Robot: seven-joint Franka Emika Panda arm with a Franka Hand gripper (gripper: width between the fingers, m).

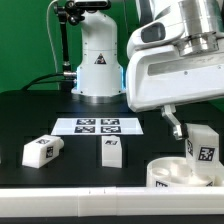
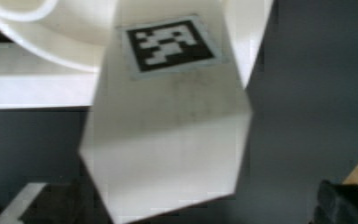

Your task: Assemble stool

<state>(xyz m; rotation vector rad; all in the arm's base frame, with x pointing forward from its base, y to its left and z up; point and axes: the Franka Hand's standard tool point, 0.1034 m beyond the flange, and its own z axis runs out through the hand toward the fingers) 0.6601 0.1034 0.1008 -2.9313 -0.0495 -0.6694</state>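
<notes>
Looking at the gripper point(image 2: 186, 200) from the wrist view: spread wide, straddling an upright leg point(image 2: 167, 140) but not pinching it. Can make out a dark gap on each side between the fingers point(image 2: 16, 205) and the white plastic, so no contact as far as can be told. Found that leg standing on the round seat point(image 1: 165, 172) at the exterior view's right, near the front of the table point(image 1: 30, 110). Spotted a loose leg point(image 1: 43, 150) toward the exterior view's left and a second loose leg point(image 1: 111, 152) just in front of the marker board point(image 1: 100, 126). Label-wise, just black-and-white pattern squares, e.g. the tag point(image 2: 167, 45) high on the straddled leg. Also noticed a triangular sticker point(image 1: 99, 61) on the robot base point(image 1: 97, 80), too small to read.
</notes>
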